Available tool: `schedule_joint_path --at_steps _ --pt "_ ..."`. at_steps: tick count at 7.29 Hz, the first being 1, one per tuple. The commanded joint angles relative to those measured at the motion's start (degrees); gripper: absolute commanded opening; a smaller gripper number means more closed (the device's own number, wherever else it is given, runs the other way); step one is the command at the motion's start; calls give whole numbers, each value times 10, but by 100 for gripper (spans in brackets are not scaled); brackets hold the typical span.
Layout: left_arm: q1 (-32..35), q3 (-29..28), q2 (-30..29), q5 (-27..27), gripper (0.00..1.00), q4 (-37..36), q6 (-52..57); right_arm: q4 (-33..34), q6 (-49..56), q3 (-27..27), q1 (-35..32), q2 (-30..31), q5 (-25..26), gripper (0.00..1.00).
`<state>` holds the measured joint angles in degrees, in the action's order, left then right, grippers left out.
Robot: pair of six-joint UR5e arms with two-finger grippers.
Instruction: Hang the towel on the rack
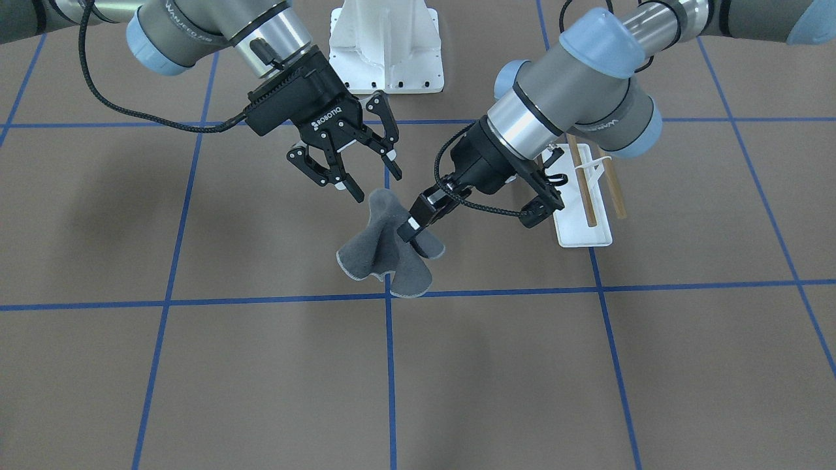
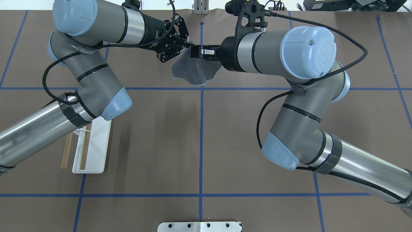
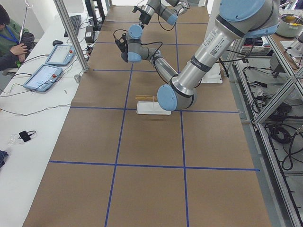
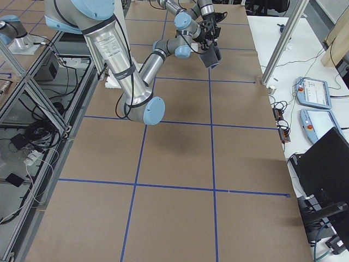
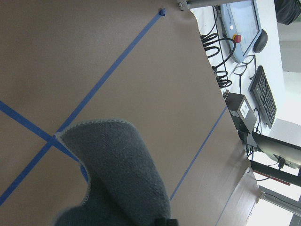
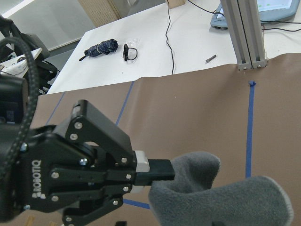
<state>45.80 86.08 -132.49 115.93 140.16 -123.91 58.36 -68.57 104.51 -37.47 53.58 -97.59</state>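
From the front, the left hand (image 1: 412,230) is clamping the towel (image 1: 385,261) at a raised fold. The dark grey cloth is draping toward the surface (image 1: 261,365) in ruffled, pale-edged lobes. The right hand (image 1: 377,185) is hanging spread apart just beside it. Overhead, the rack (image 2: 96,151) is standing bare, well apart under the left arm, so the hanging is not yet begun.

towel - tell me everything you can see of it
The small dark grey soft cloth towel has pale stitched edging. It hangs bunched in loose folds, pinched at an upper fold by the left gripper, which is shut on it. Its lower lobes spread over a crossing of blue tape lines on the brown table; whether they touch it is unclear. The open right gripper hovers close above. The white-based rack with wooden dowels stands apart.
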Motion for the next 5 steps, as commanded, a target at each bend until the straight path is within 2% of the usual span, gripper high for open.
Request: schedule_joint_path --at_steps 1,2,4,5 --pt "3 9 0 0 0 1 1 30 -6 2 -48 33 -98 100" --pt "3 24 12 3 0 1 2 121 15 -1 -82 35 -150 100" --pt "4 100 70 19 0 -6 13 242 179 -4 -135 50 -170 100" --pt "12 112 83 58 0 -5 37 284 239 -5 -165 65 -195 100"
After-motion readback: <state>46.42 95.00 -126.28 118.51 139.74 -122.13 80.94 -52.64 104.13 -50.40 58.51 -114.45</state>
